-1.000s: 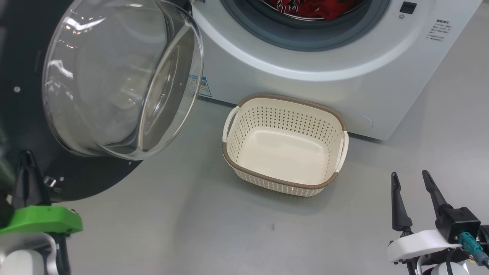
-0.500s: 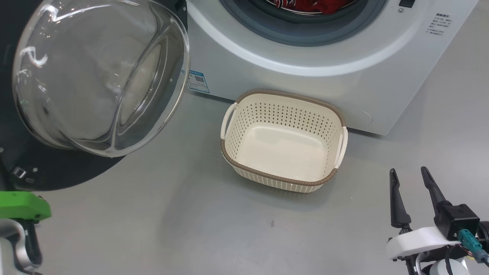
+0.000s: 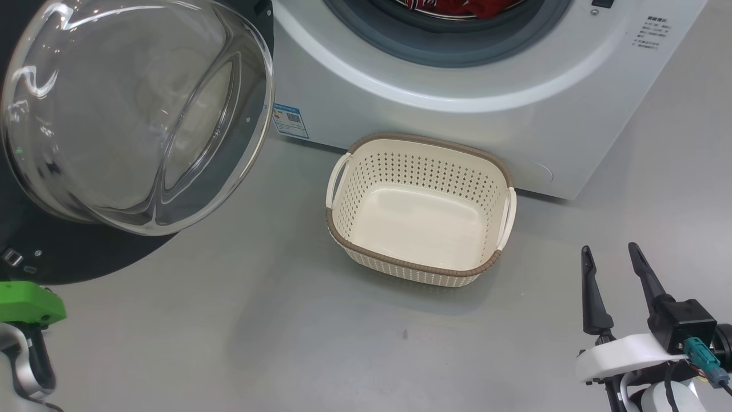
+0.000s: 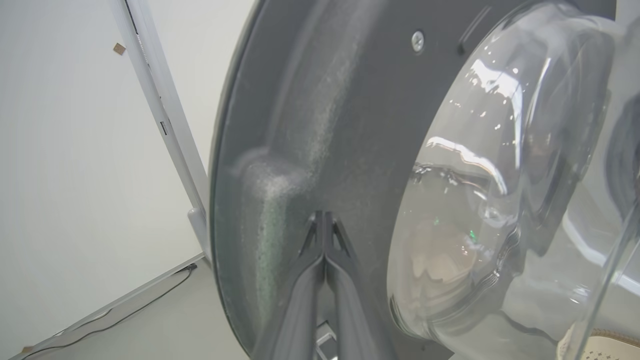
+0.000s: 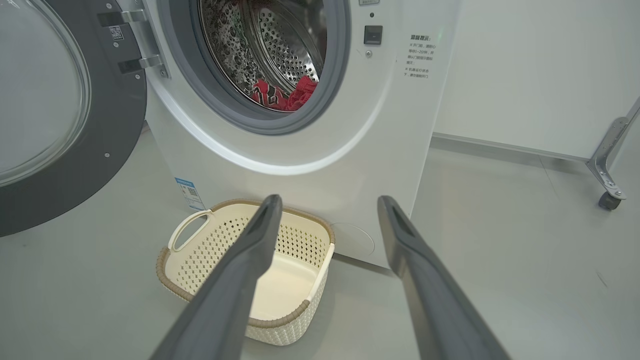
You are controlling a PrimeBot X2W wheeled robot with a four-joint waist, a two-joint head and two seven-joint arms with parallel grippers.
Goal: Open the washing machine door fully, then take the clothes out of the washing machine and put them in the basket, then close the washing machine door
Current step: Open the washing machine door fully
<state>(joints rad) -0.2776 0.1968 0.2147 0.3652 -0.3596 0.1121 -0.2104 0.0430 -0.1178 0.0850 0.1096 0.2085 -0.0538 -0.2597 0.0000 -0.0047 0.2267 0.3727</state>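
Left tool [image 4: 324, 216] pressed together at black rim of round glass-bowled washing machine door [image 3: 131, 114], right tool [image 3: 608, 248] spread, red clothes [image 5: 280, 95] in steel drum [image 5: 285, 45] of white washing machine [image 3: 457, 129], cream perforated basket [image 3: 426, 171] on floor [image 3: 257, 320] before it

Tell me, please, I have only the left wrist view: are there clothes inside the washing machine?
Observer: Yes, red clothes lie low inside the washing machine.
Operator: Is something already in the basket?
Observer: No, it holds nothing; it stands just in front of the machine.
Operator: How is the right gripper?
Observer: Its fingers are spread open with nothing between them, and it is to the right of the basket.
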